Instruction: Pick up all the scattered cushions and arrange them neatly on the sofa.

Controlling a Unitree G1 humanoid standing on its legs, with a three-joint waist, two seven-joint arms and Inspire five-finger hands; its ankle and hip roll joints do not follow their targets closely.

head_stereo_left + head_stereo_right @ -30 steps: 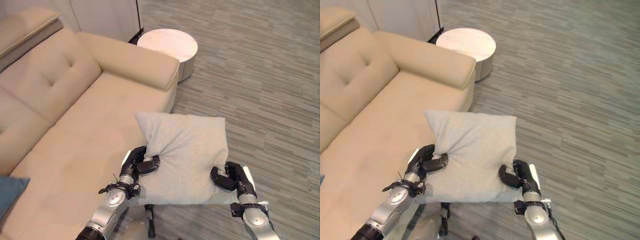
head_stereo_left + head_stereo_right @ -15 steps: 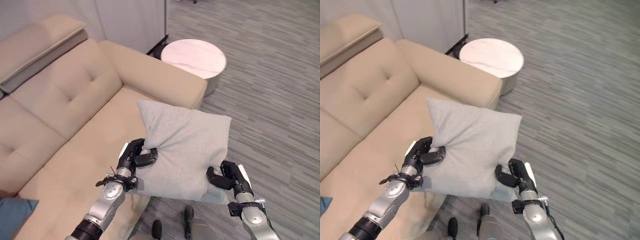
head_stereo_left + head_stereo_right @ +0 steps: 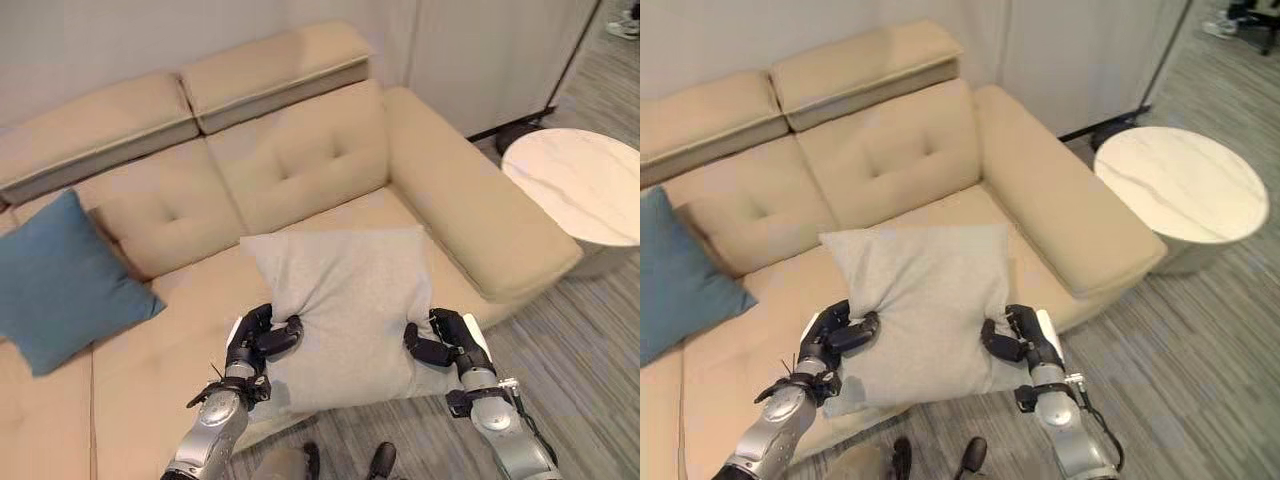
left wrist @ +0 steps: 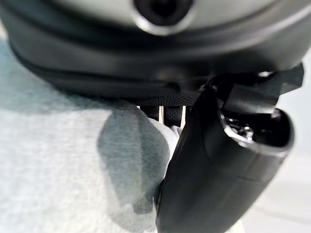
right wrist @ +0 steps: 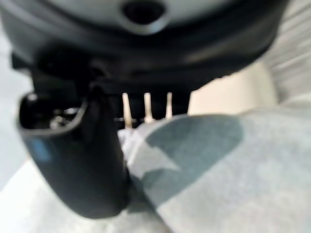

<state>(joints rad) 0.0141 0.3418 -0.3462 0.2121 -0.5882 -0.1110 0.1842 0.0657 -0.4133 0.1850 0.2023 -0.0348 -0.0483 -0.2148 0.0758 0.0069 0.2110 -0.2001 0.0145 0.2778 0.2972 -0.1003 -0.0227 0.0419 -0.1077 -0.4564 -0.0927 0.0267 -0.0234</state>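
Centre-bottom of frame, square light-grey fabric cushion held up over the front edge of the beige upholstered sofa. Left hand pinches its lower-left edge, fingers and thumb curled into the cloth; right hand clamps its lower-right edge likewise. Blue square cushion leans on the backrest, left. Round white marble-top side table upper right.

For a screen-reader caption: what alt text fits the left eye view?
Both robot hands, left hand and right hand, grip a grey cushion by its sides above the seat of a beige sofa. A blue cushion leans against the sofa back, and a round white table stands beside the armrest.
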